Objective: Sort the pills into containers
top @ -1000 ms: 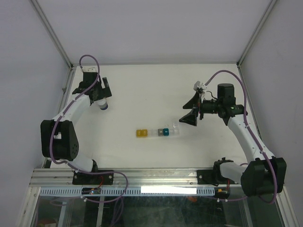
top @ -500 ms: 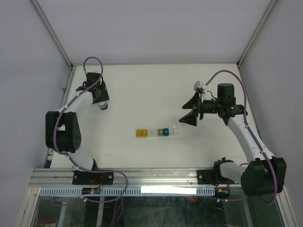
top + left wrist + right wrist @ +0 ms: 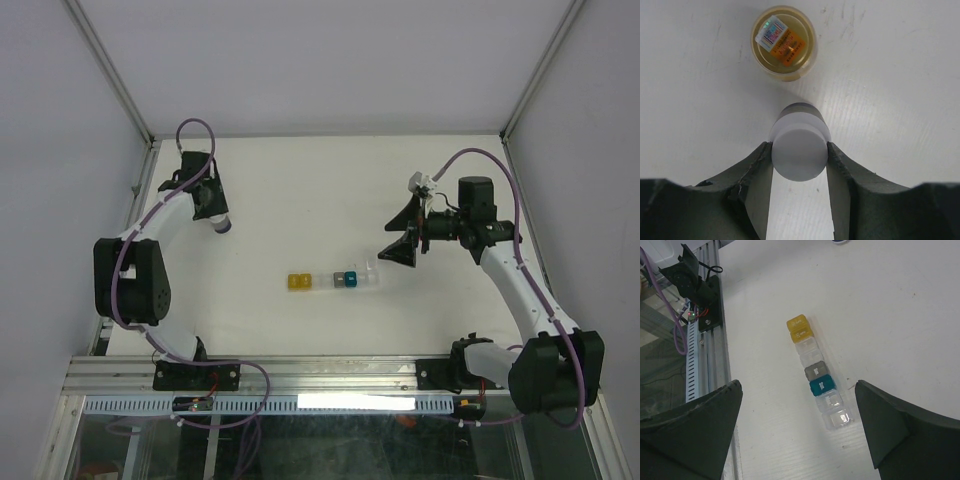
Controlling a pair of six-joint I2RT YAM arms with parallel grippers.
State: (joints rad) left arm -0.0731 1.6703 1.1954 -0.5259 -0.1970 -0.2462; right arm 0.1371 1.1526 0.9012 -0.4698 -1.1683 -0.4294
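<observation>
The left gripper [image 3: 799, 147] pinches a white round-capped plastic bottle [image 3: 800, 142] from both sides, low in its wrist view; a squat amber jar [image 3: 783, 42] with a labelled lid stands just beyond. Best lift straight up, clear of that jar. The right gripper [image 3: 404, 233] hangs spread wide beside the row of small plastic compartments [image 3: 333, 281], two yellow, one teal, mid-frame in the top view.

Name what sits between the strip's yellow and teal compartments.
A clear plastic section, then a grey square compartment; the right wrist view shows it.
</observation>
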